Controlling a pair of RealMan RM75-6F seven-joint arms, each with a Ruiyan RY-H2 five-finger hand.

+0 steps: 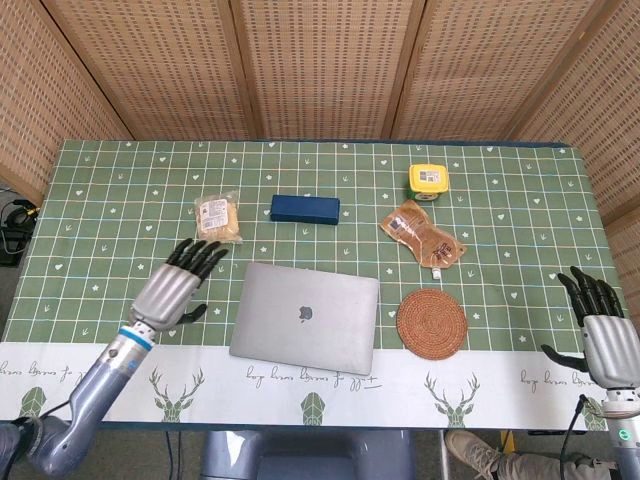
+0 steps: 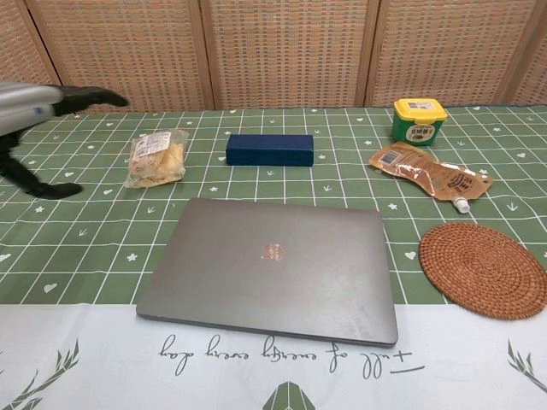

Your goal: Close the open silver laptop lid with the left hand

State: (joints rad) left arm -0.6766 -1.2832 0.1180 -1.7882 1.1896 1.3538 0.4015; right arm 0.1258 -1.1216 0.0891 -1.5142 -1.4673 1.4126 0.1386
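Left hand (image 1: 178, 287): raised above the table (image 1: 100, 190) to the left of the laptop, fingers spread and straight, holding nothing; it touches no object. In the chest view only part of it shows at the upper left edge (image 2: 34, 107), with dark fingertips apart. Right hand (image 1: 600, 325): at the lower right corner of the head view, above the table's right end, fingers splayed upward and empty.

One silver laptop (image 1: 305, 317): lid fully closed, lying flat near the front edge of the table, logo facing up; the chest view shows the lid (image 2: 273, 265) resting flush on the base, with no gap seen along the front edge.

One dark blue rectangular box (image 1: 305, 209): behind the laptop, apart from it. One clear snack packet (image 1: 217, 220) with yellowish contents: to the left of the blue box, near the left hand's fingertips but not touching them. One yellow-lidded green tub (image 1: 427, 181): toward the rear right. One brown sauce pouch (image 1: 424, 233) with a white spout: just in front of the tub, lying flat and angled. One round woven coaster (image 1: 432, 323): right of the laptop, just beside its right edge, not overlapping it.

The table carries a green gridded cloth with a white front border printed with deer motifs.
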